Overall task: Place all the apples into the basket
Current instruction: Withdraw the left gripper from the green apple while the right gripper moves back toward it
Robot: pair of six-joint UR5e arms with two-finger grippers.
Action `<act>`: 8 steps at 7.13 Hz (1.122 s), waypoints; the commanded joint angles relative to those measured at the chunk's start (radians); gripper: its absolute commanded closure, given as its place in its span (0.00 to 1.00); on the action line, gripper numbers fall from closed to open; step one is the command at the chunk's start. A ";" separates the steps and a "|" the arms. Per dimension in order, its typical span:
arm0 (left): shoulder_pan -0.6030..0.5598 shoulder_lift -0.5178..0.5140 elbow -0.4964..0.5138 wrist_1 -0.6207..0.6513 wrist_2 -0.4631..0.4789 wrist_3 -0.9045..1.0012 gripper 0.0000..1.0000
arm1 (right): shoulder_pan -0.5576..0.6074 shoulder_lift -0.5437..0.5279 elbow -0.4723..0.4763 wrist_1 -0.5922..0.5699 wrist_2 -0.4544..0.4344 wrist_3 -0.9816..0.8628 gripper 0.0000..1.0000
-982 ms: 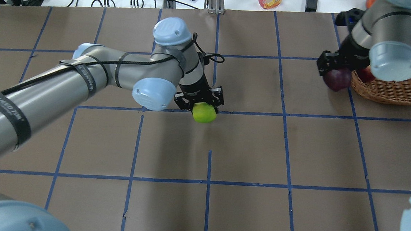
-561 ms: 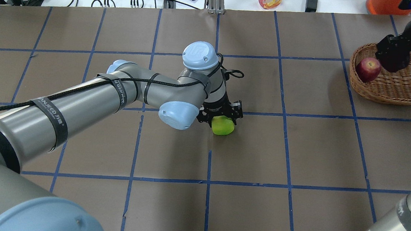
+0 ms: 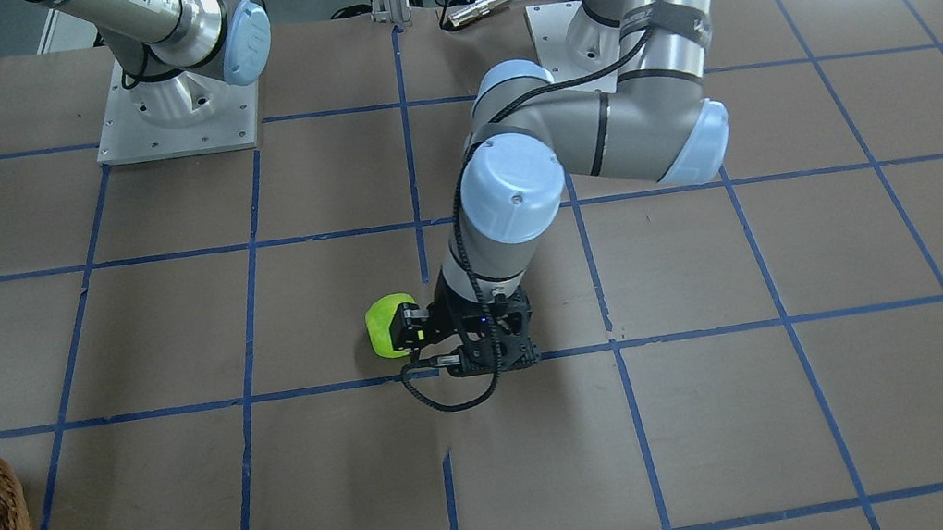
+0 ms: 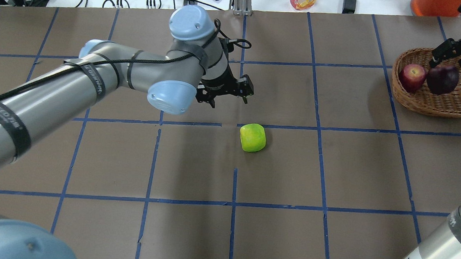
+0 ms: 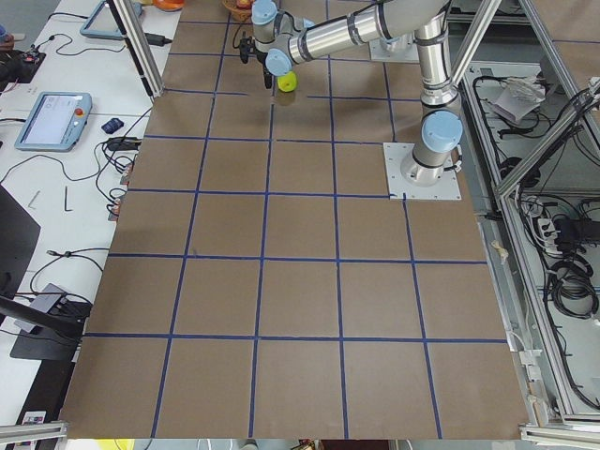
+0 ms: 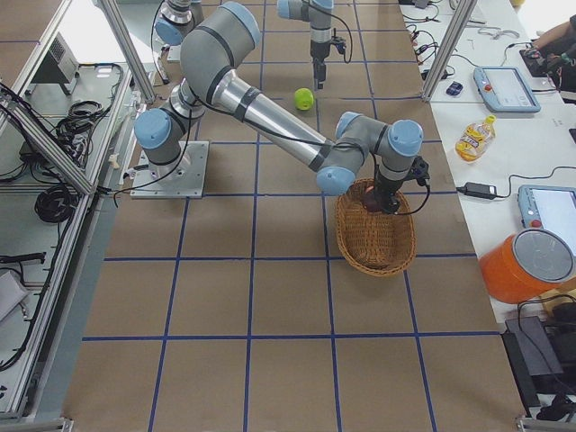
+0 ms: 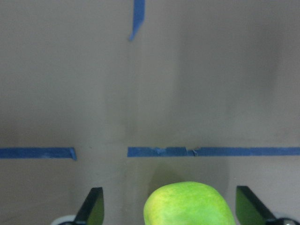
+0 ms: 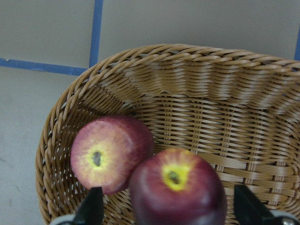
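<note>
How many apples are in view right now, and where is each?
3. The red apple and the dark maroon apple are in the basket, side by side; the green apple sits on the table. None appears hidden.

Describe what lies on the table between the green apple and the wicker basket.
Nothing stands there: in the overhead view, only bare brown table covering crossed by blue tape lines separates the green apple from the wicker basket.

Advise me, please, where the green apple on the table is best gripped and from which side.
Grip the green apple across its widest middle, coming straight down from above. It rests on the flat table, its rounded sides exposed and narrowing above and below, so a hold there should slip least.
</note>
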State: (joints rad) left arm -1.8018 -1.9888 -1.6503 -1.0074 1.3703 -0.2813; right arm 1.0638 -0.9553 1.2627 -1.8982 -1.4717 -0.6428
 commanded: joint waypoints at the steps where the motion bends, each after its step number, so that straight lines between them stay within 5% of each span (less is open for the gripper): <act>1: 0.170 0.121 0.006 -0.223 0.019 0.324 0.00 | 0.010 -0.026 -0.003 0.069 -0.009 0.008 0.00; 3: 0.301 0.197 -0.003 -0.333 0.099 0.600 0.00 | 0.139 -0.115 0.001 0.282 -0.002 0.061 0.00; 5: 0.347 0.255 0.010 -0.364 0.231 0.697 0.00 | 0.290 -0.152 0.004 0.298 -0.018 0.241 0.00; 8: 0.323 0.324 0.071 -0.479 0.236 0.586 0.00 | 0.567 -0.163 0.006 0.281 -0.019 0.692 0.00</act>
State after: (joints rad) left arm -1.4608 -1.6794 -1.6201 -1.4532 1.6043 0.3635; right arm 1.5084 -1.1180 1.2645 -1.6103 -1.4895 -0.1601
